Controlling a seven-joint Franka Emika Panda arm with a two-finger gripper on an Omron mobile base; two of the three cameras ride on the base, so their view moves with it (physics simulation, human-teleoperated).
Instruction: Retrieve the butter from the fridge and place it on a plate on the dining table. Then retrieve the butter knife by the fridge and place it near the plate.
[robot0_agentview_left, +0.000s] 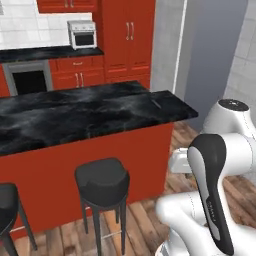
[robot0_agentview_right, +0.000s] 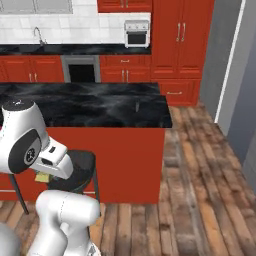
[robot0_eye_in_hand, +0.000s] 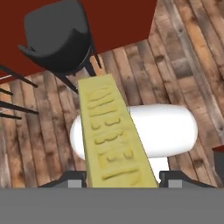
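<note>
A yellow embossed stick of butter (robot0_eye_in_hand: 113, 135) runs up the hand view, and my gripper (robot0_eye_in_hand: 121, 180) is shut on its near end. A corner of the butter (robot0_agentview_right: 41, 177) peeks out under the hand in the right base view, low in front of the dining table. The dining table (robot0_agentview_left: 75, 117) (robot0_agentview_right: 100, 107) has a black veined top and red sides. A thin small grey utensil (robot0_agentview_left: 156, 104) (robot0_agentview_right: 137, 106), likely the butter knife, lies on the table's end nearest the fridge (robot0_agentview_left: 212, 50) (robot0_agentview_right: 235, 65). The plate is out of view.
Black stools (robot0_agentview_left: 102, 180) (robot0_agentview_right: 77, 167) (robot0_eye_in_hand: 59, 37) stand against the table's red side, right by the hand. Wooden floor (robot0_agentview_right: 200, 190) lies open to the right. Red cabinets with an oven (robot0_agentview_right: 82, 70) and a toaster oven (robot0_agentview_left: 82, 34) line the back wall.
</note>
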